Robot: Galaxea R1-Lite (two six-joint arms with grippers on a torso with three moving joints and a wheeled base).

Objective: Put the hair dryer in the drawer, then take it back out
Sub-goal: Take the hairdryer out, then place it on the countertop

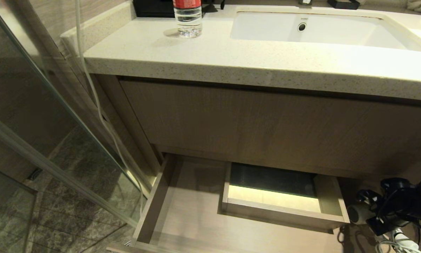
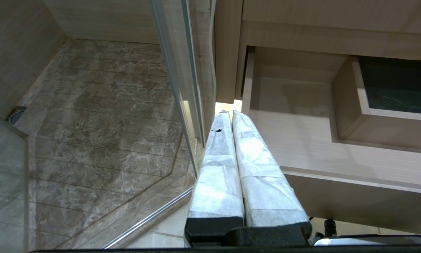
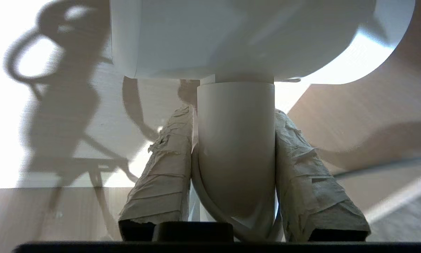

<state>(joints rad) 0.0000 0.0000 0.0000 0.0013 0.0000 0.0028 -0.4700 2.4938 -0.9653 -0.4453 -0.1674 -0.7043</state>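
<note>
White hair dryer [image 3: 236,140] handle clamped by right fingers [image 3: 161,168]; left fingers [image 2: 217,165] pressed together, empty.

Small dark lettering is showing on the white rectangular ceramic sink basin [image 1: 266,30] above its round overflow hole. It is staying too tiny to read. The clear plastic water bottle's red label [image 1: 187,3] is showing no legible words.

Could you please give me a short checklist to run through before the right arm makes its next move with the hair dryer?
1. Right claw shut on the hair dryer handle: ok.
2. Handle centred between the fingers: ok.
3. Drawer pulled open: ok.
4. Cord free of the drawer edge: cannot tell; it bunches beside the arm.
5. Left claw shut and outside the drawer, by its left front corner: ok.
6. Water bottle on the counter, away from the work: ok.
</note>
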